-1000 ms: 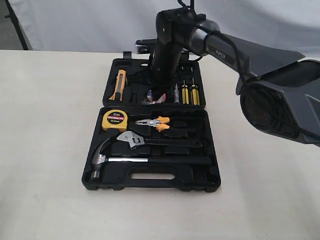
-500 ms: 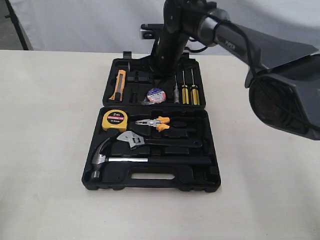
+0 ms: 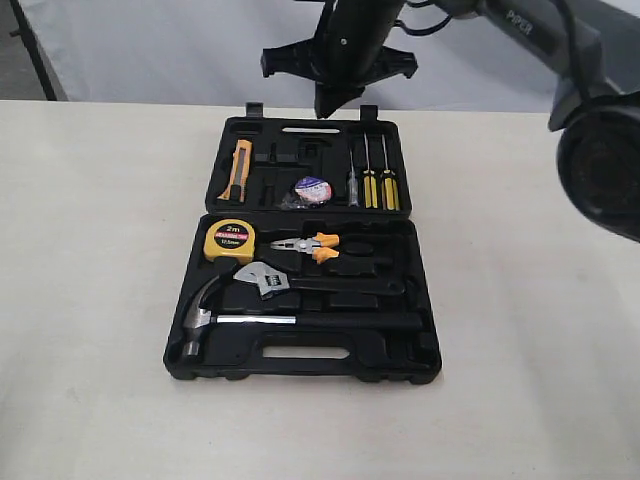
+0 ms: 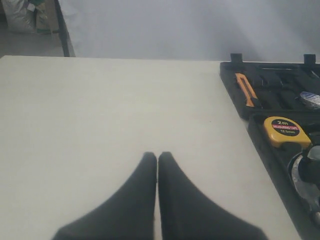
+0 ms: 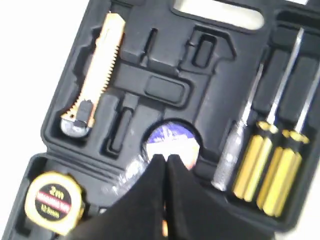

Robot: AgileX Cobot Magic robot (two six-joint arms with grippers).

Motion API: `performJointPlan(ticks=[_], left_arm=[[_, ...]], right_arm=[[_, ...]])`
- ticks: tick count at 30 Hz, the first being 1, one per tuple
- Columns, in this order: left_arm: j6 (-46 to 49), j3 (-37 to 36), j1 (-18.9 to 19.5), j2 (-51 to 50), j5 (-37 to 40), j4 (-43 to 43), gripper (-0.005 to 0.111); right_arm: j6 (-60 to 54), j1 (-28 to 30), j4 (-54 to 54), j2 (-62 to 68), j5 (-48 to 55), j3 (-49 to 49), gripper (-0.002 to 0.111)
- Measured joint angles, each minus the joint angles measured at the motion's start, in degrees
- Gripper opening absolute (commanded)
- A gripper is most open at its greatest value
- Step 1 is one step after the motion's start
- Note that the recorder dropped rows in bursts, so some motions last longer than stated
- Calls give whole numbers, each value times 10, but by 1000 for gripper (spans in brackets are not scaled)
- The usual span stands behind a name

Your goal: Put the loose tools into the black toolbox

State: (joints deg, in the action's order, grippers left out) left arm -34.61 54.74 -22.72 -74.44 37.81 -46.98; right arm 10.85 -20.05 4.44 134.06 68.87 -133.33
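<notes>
The black toolbox point(image 3: 420, 360) lies open on the table. Its near half holds the claw hammer point(image 3: 250, 320) and the adjustable wrench point(image 3: 265, 278), each in a recess. The small tape roll point(image 3: 312, 189) with its clear wrapper sits in a round recess of the far half. My right gripper point(image 3: 330, 108) hangs shut and empty high above the far half's rim. In the right wrist view its tips point(image 5: 166, 159) point down at the tape roll point(image 5: 172, 139), well clear of it. My left gripper point(image 4: 157, 156) is shut, empty, over bare table left of the toolbox point(image 4: 240, 100).
A yellow tape measure point(image 3: 229, 241) and orange-handled pliers point(image 3: 318, 245) lie in the near half. An orange utility knife point(image 3: 238, 168) and yellow-handled screwdrivers point(image 3: 378, 185) fill the far half. The right arm point(image 3: 600, 120) spans the upper right.
My right gripper has risen from the far half's recess to well above the toolbox. The tape roll stayed behind in its recess. The other tools have not moved.
</notes>
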Motion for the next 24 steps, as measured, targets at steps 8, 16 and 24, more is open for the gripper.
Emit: performJointPlan(ticks=[8,16,24], left_arm=[[0,0,0,0,0,0,1],[0,0,0,0,0,0,1],[0,0,0,0,0,0,1]], right_arm=[[0,64,-22,-245,-5,343,-1],[0,170,-39,-556,-78,646,-1],[0,197,-52,-787,-251,879,-1]])
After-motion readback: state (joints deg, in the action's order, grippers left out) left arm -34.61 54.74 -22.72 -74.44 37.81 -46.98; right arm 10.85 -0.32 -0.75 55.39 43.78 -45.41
